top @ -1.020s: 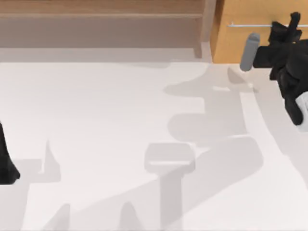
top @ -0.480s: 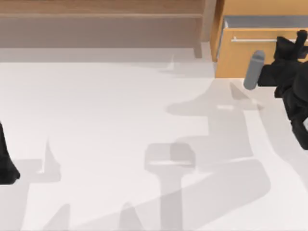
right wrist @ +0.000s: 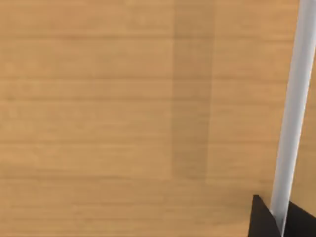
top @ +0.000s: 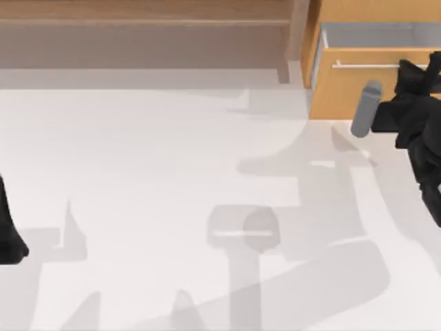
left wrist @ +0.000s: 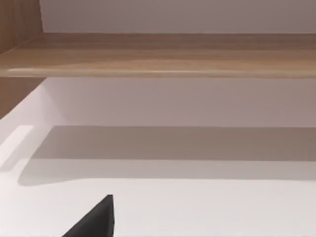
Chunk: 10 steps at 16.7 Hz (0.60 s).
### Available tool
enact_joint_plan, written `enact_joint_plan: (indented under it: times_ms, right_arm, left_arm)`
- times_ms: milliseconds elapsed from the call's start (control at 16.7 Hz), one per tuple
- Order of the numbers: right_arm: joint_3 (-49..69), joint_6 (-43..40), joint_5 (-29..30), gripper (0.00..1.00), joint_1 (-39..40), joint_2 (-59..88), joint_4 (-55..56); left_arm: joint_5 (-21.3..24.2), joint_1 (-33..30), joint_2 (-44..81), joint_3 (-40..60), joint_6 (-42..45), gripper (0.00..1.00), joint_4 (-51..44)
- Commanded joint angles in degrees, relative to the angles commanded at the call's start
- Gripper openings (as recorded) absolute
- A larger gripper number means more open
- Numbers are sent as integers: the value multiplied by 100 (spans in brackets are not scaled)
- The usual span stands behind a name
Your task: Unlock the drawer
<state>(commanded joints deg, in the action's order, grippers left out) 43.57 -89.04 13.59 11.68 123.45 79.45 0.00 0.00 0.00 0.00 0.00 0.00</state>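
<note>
Right end effector [top: 426, 67]: black, at the desk's far right corner in the top view, set against the drawer front, its fingers pinching the silver bar handle [top: 365, 65]. In the right wrist view the bar runs between two dark fingertips [right wrist: 260, 220] at the picture's edge, with the wood grain of the front just behind it.

Desk [top: 138, 179]: white, broad, crossed by soft grey shadows.

Shelf unit [top: 145, 31]: long, brown-grey, open, along the far edge of the desk from the left to just beside the drawer; I see its wooden board and the pale wall behind it in the left wrist view.

Drawer [top: 344, 89]: light orange-wood front, at the far right, standing out from its cabinet so that a strip of pale inside [top: 372, 34] shows behind the front.

Left end effector [top: 8, 234]: black, parked at the desk's left edge, well apart from the drawer; I cannot tell how its fingers stand.
</note>
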Motion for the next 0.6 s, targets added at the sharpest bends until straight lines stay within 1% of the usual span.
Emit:
enact_joint_plan:
  times_ms: [360,600]
  right_arm:
    - [-1200,10,212,0,211,-435,687]
    - [-1411,12,257,0,264,-531,849]
  left_arm:
    - [0,0,0,0,0,100,0]
    - [0,0,0,0,0,100,0]
